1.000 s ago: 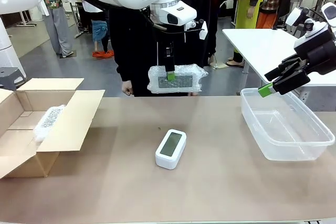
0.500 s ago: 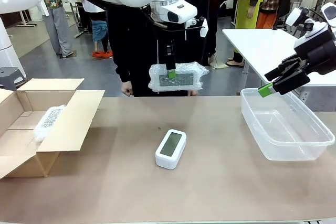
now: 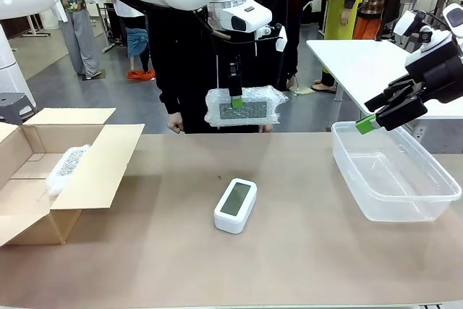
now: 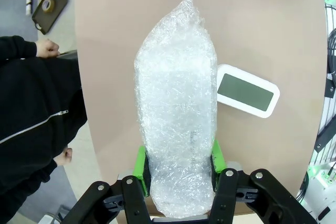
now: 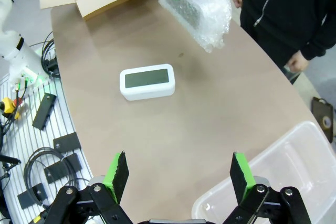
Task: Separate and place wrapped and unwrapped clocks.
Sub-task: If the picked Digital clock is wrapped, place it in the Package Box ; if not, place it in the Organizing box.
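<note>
High over the far middle of the table, my left gripper [image 3: 235,101] is shut on a bubble-wrapped clock [image 3: 241,108]. In the left wrist view the wrapped clock [image 4: 177,129] sits between the green pads [image 4: 140,163] of that gripper [image 4: 177,163]. The bare white clock [image 3: 235,205] lies on the table's centre, also seen as the unwrapped clock [image 4: 246,90] [image 5: 147,82]. Another wrapped clock [image 3: 66,167] rests inside the cardboard box [image 3: 90,171] at left. My right gripper [image 3: 370,122] hangs open above the clear plastic bin [image 3: 427,197]; its open gripper [image 5: 178,169] holds nothing.
A person in a black jacket [image 3: 184,48] stands at the far edge, hands [image 3: 174,122] near the table. The brown tabletop [image 3: 304,251] has free room in front and between box and bin. A white table [image 3: 362,59] stands behind at right.
The left gripper has held almost still with the wrapped clock since one second ago; nothing else has moved.
</note>
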Controlling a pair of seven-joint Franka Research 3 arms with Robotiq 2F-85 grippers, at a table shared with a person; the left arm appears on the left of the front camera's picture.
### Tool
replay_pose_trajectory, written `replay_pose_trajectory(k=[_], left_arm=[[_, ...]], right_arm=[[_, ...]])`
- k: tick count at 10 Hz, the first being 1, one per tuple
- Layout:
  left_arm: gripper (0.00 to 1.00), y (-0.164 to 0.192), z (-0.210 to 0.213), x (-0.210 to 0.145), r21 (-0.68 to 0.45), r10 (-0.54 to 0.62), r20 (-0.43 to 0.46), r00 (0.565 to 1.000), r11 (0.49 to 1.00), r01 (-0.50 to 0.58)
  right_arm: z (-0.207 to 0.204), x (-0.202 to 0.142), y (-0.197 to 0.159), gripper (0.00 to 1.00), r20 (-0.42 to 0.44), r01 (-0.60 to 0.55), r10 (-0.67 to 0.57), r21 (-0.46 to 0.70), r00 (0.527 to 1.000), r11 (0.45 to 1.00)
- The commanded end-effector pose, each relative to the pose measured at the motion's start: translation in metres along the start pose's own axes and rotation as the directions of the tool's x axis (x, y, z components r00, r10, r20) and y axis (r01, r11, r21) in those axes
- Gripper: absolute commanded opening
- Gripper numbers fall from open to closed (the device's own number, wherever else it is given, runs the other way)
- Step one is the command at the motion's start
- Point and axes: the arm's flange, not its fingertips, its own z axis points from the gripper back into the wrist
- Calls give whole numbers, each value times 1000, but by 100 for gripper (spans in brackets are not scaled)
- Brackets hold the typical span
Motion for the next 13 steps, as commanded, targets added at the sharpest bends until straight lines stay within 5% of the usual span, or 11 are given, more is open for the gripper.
replay_pose_trajectory(k=[1, 4, 6, 7, 9, 13], left_arm=[[53, 5, 6, 5, 9, -8, 0, 1000, 1000, 8], [53, 0, 0, 0, 0, 0, 0, 1000, 1000, 0], [53, 14, 23, -69, 3, 346, 54, 937, 938, -346], [53, 14, 26, -107, -27, 494, 60, 867, 869, -493], [53, 15, 21, -181, -46, 751, 24, 660, 660, -750], [53, -21, -7, -312, -140, 968, -89, 233, 219, -966]], right_arm=[[-3, 0, -3, 100, 26, -8, 8, 25, 1000, 1000], [-3, 0, -3, 100, 26, -8, 8, 25, 1000, 1000], [-3, 0, -3, 100, 26, -8, 8, 25, 1000, 1000], [-3, 0, -3, 100, 26, -8, 8, 25, 1000, 1000], [-3, 0, -3, 100, 26, -8, 8, 25, 1000, 1000], [-3, 0, -3, 100, 26, -8, 8, 25, 1000, 1000]])
